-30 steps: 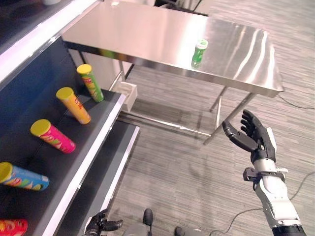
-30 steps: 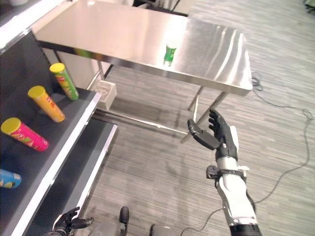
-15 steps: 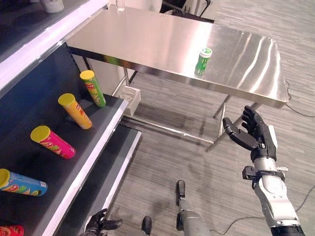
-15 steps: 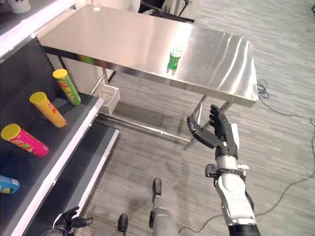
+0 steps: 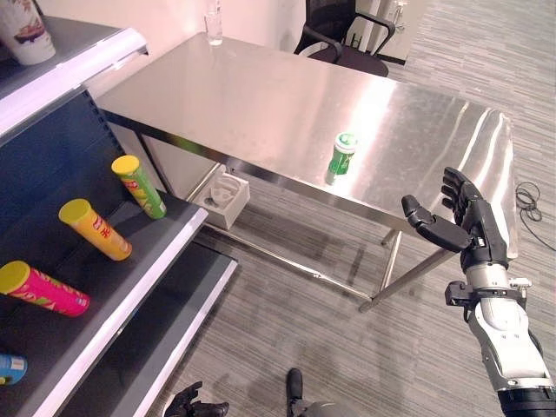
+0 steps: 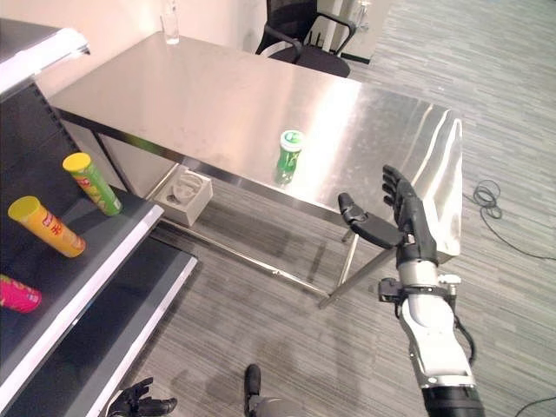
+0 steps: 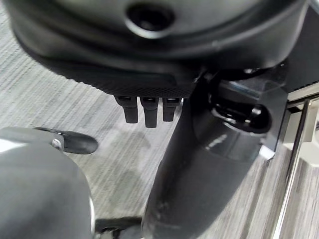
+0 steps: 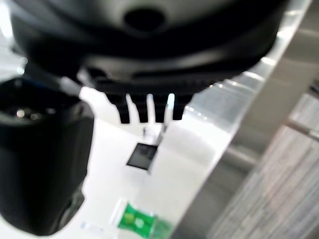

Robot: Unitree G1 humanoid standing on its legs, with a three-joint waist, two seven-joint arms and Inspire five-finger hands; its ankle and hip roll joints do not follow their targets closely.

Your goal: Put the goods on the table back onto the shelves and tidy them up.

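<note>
Stock check, as we read it: one green canister (image 5: 342, 156) stands upright at frame centre on the steel table (image 5: 261, 95), unshelved. On the shelf (image 5: 148, 261) at left stand a green-bodied tube (image 5: 139, 186), a yellow tube (image 5: 95, 229) and a pink tube (image 5: 43, 289), all upright. We hold our right hand (image 5: 465, 228) at right, fingers spread and empty, near the table's edge, apart from the canister. Our left hand (image 5: 195, 404) hangs at the bottom edge, fingers loosely relaxed. We judge one item left
</note>
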